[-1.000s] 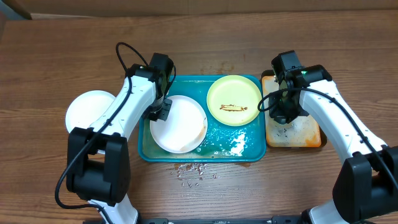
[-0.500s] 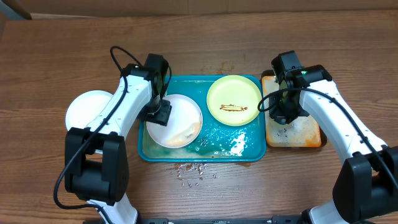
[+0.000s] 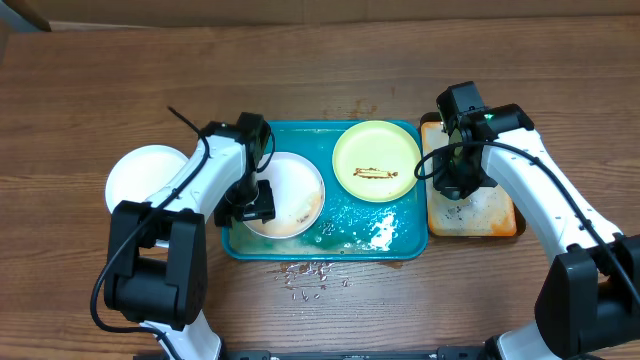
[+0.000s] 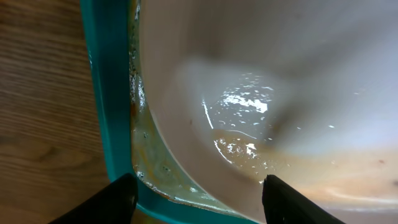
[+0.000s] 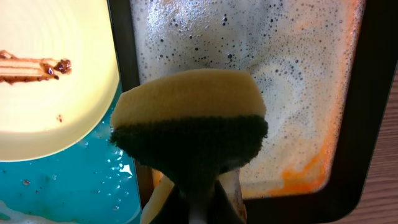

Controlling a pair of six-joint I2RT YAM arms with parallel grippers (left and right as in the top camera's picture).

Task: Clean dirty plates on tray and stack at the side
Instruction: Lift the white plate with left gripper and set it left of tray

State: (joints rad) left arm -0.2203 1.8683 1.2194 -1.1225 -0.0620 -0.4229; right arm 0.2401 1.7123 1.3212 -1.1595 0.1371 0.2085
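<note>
Teal tray (image 3: 352, 222) held the smeared white plate (image 3: 297, 190) and the yellow-green plate (image 3: 376, 160). Left claw (image 3: 255, 206) gaped astride the white plate's wet rim, which might slip when pinched. Right claw (image 5: 198, 200) clenched a sponge (image 5: 189, 121), likely to drip foam.

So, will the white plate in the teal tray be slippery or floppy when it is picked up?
Probably slippery: the white plate shines with water and a brownish film. It looks rigid, so it should keep its shape. Its rim lies close to the teal tray wall, so getting under it may be awkward.
</note>
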